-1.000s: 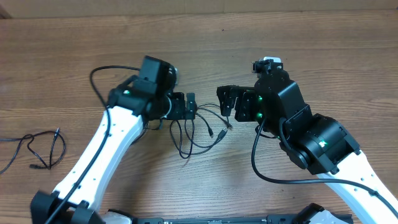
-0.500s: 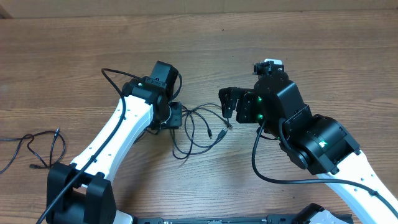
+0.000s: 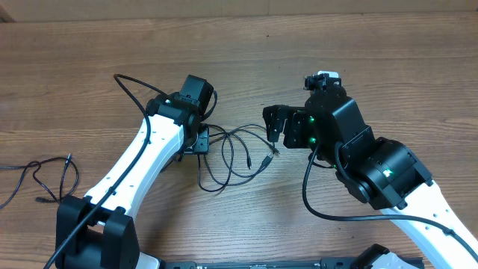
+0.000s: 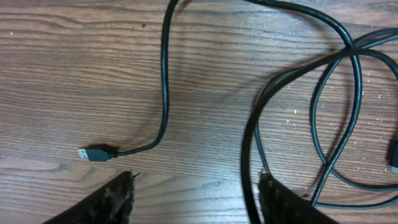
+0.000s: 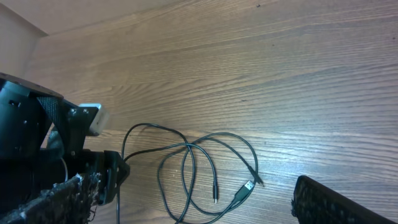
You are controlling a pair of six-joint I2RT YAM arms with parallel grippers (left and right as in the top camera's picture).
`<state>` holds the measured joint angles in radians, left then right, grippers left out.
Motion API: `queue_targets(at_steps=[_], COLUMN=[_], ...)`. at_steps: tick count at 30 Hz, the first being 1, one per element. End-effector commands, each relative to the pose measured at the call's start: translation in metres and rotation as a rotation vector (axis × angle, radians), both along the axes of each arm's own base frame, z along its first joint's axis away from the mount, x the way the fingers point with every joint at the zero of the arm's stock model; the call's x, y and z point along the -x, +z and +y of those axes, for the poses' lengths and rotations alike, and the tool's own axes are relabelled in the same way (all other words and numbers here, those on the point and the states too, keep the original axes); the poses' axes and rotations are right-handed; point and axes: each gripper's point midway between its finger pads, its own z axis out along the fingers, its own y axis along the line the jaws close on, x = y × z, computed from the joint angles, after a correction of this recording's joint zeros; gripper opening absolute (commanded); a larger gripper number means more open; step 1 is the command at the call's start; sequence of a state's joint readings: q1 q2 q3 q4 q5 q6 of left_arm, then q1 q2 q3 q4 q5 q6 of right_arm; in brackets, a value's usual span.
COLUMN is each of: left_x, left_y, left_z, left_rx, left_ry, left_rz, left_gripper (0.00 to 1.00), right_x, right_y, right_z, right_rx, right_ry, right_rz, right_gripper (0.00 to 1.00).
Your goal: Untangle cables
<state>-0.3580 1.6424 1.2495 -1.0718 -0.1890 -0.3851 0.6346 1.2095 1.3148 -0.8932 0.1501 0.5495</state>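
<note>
Far to my left a lone cable lies in loose bends on the table, well apart from everything else. Next comes my left arm, with its own thicker cable arching off behind it.

My left end effector is down at the left edge of the tangled cables. Seen from its wrist, the fingers stand well apart and clamp nothing. One black strand runs down between them, just beside the right-hand finger, but whether it touches that finger I cannot tell. Just above the left-hand finger lies a USB plug, pointing left, its cord curving up and away across the wood.

The tangle itself sits between my two end effectors as a few overlapping loops flat on the table. The strands cross one another near the middle, and two small plug ends lie along its right side.

My right end effector hangs just beside the right edge of those loops, facing them — fully spread and holding nothing. From its wrist view the whole tangle lies ahead of the fingers, not between them.
</note>
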Motion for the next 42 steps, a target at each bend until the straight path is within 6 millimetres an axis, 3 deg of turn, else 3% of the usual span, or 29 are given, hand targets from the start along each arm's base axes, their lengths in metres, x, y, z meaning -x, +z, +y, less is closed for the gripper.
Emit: queue_targets(at_steps=[1, 7, 11, 16, 20, 29, 35, 37, 42], left_x=[-0.004, -0.012, -0.021, -0.033, -0.037, -0.029, -0.028, -0.028, -0.029], left_y=[-0.002, -0.011, -0.013, -0.019, -0.032, -0.079, -0.085, -0.085, -0.085], left_z=[0.006, 0.01, 0.018, 0.014, 0.011, 0.009, 0.012, 0.013, 0.017], left_rx=[-0.031, -0.065, -0.118, -0.112, -0.107, -0.128, -0.145, -0.147, -0.143], left_ry=[0.005, -0.019, -0.011, -0.016, -0.018, -0.028, -0.028, -0.025, -0.012], left_rz=[-0.01, -0.033, -0.072, -0.098, -0.084, 0.049, 0.064, 0.063, 0.065], left_gripper=[0.72, 0.83, 0.84, 0.82, 0.75, 0.73, 0.7, 0.58, 0.04], right_x=[0.001, 0.001, 0.002, 0.002, 0.004, 0.004, 0.001, 0.0, -0.004], right_y=[0.012, 0.01, 0.009, 0.008, 0.006, 0.005, -0.001, -0.005, -0.016], right_z=[-0.006, -0.007, -0.007, -0.007, -0.008, -0.008, -0.006, -0.005, -0.001], right_rx=[-0.009, -0.004, -0.002, 0.002, 0.007, 0.011, 0.022, 0.029, 0.047], right_ry=[-0.019, -0.02, -0.019, -0.019, -0.019, -0.019, -0.019, -0.019, -0.016], right_rz=[-0.029, -0.022, -0.018, -0.014, -0.006, -0.001, 0.014, 0.024, 0.053], right_gripper=[1.0, 1.0, 1.0, 1.0, 1.0, 1.0, 1.0, 1.0, 1.0])
